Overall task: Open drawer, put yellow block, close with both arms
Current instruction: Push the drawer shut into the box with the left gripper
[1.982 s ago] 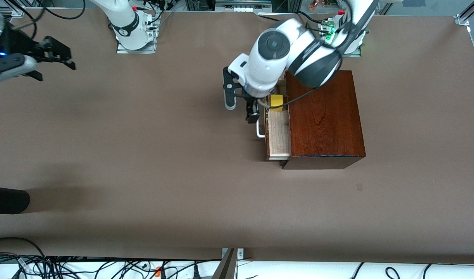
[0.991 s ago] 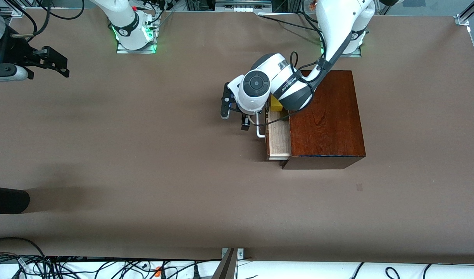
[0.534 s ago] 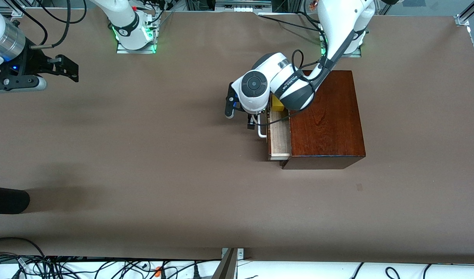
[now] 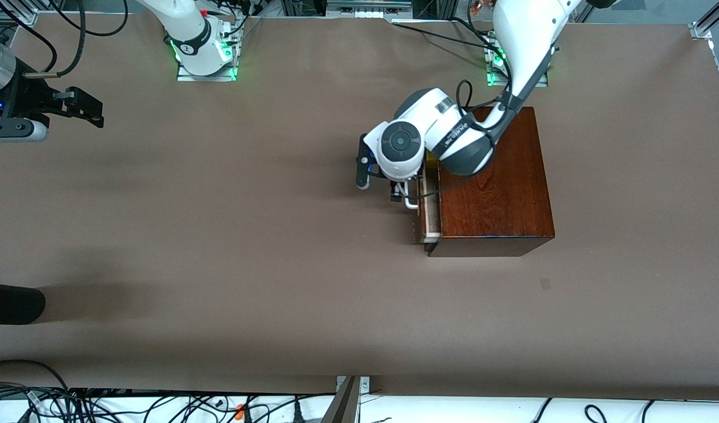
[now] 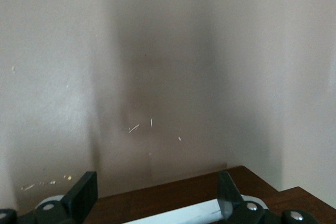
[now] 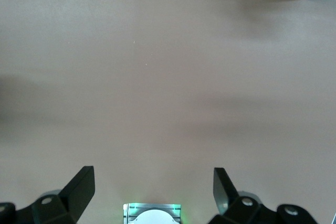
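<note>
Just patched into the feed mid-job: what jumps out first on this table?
The left gripper, fingers open, sits at the white handle of the drawer, which shows only a narrow pale strip out of the glossy reddish-brown box at the left arm's end. The right gripper waits open over bare table at the right arm's end.

A: From where does the front view look?

B: From high across the table (image 4: 218, 247), facing both robot bases; it takes in the whole surface.

A: And the wrist cameras?

B: The left wrist view looks close onto the drawer (image 5: 173, 199) front and its white handle (image 5: 178, 215). The right wrist view looks down from higher onto bare table (image 6: 168, 77); both share that surface with the front view.
</note>
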You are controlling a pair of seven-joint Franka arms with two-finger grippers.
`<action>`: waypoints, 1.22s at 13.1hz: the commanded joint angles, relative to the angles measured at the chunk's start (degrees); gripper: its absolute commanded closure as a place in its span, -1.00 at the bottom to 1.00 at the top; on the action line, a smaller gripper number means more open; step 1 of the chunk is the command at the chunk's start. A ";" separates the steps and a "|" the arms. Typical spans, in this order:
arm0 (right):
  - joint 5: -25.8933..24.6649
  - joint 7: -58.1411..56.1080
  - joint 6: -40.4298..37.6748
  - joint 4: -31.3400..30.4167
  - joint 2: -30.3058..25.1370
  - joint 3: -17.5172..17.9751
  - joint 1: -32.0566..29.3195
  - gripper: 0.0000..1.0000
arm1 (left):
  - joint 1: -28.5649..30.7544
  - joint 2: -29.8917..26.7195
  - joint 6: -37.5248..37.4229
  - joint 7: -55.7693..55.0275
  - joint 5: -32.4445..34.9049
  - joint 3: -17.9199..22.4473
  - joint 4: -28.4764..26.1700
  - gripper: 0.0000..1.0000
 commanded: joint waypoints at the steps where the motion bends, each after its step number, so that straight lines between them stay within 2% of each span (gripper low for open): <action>1: 0.04 0.38 -1.11 1.34 0.41 0.30 -0.20 -1.00 | 1.83 -2.05 -1.82 1.17 1.76 0.42 -1.30 -1.00; 4: -0.39 0.20 -1.19 1.34 0.41 0.39 -0.20 -1.00 | 2.45 -2.05 -2.10 1.43 1.76 0.42 -1.30 -1.00; 9: -1.28 -6.73 -0.67 1.34 1.11 -0.05 -1.33 -1.00 | 2.71 -2.05 -2.71 1.43 3.42 0.24 -1.30 -1.00; 16: -1.36 -6.83 -0.05 1.34 1.11 -0.05 -1.51 -1.00 | 3.51 -2.05 -3.24 1.43 3.43 0.24 -1.30 -1.00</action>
